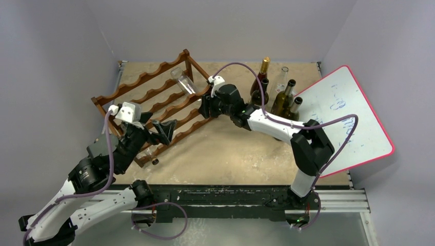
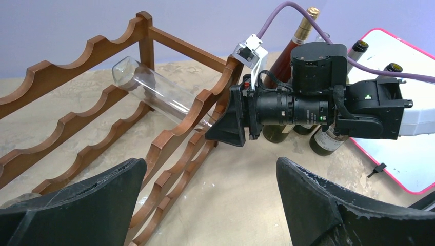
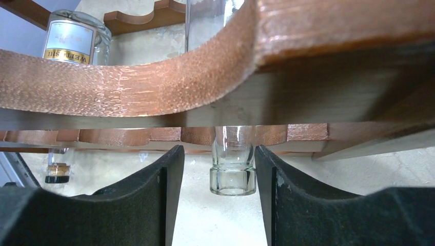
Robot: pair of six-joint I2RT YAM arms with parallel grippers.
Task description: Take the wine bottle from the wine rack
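At the far left, the left gripper (image 1: pixel 158 127) hovers by the near end of the rack (image 1: pixel 154 92), its jaws spread wide and holding nothing. The rack stands askew on the table (image 1: pixel 231 154), running from near left to far right, dark wood with scalloped rails. On the tier below its top one, toward the far end, lies the bottle (image 1: pixel 183 82) — clear glass, on its side in a scallop, base toward the back wall and neck poking out past the rail. A labelled bottle (image 3: pixel 77 38) shows beyond that rail in the right wrist view; which tier it is on I cannot tell. Right of the rack, the right gripper (image 1: pixel 206 105) has its jaws narrow around the neck — one finger (image 3: pixel 287 205) touches the glass, the other stands just off it, so the grip is not closed. Farther right, dark bottles (image 1: pixel 279 100) stand upright at the back, beside a red-rimmed whiteboard (image 1: pixel 349 118) at the table's right side.
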